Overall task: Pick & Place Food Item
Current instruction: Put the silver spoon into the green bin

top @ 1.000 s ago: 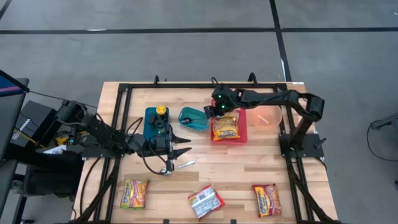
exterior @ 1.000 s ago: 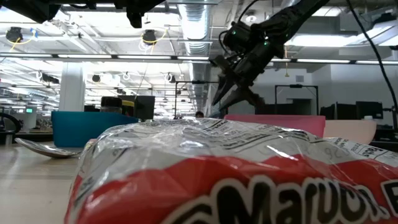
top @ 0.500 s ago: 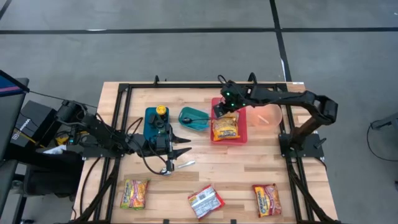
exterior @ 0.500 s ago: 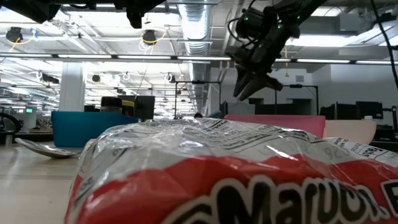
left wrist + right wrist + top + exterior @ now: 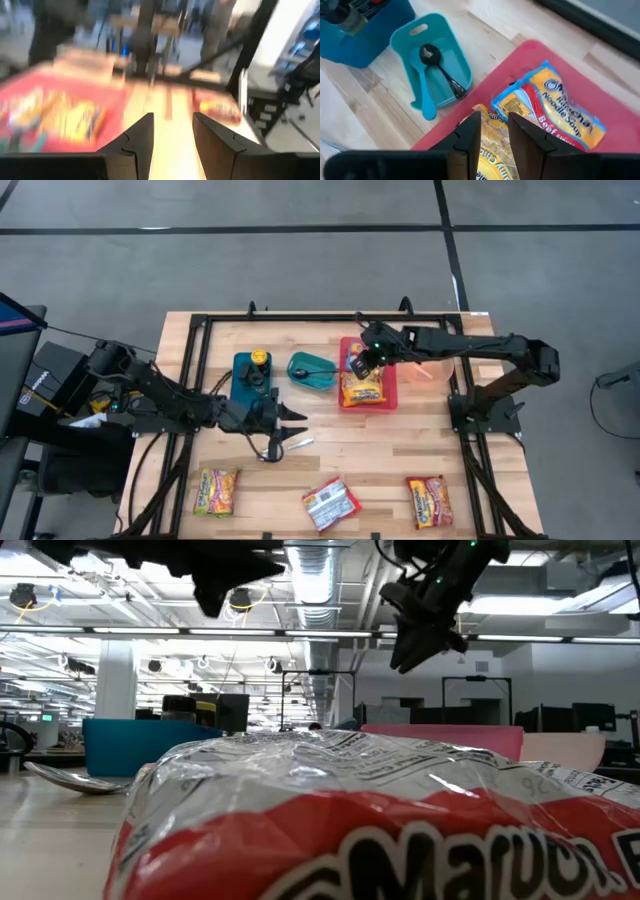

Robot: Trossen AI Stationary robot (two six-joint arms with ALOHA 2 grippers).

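My right gripper [image 5: 362,366] hovers over the red tray [image 5: 390,392] at the table's far middle, fingers slightly apart and empty; two noodle packets [image 5: 552,107] lie in the tray. My left gripper [image 5: 292,422] hangs near the spoon [image 5: 285,446], by the blue bin [image 5: 243,370], fingers parted around nothing. Three more packets [image 5: 331,504] lie along the near edge.

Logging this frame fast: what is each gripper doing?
Left gripper: open, empty.
Right gripper: open, empty, above the red tray.
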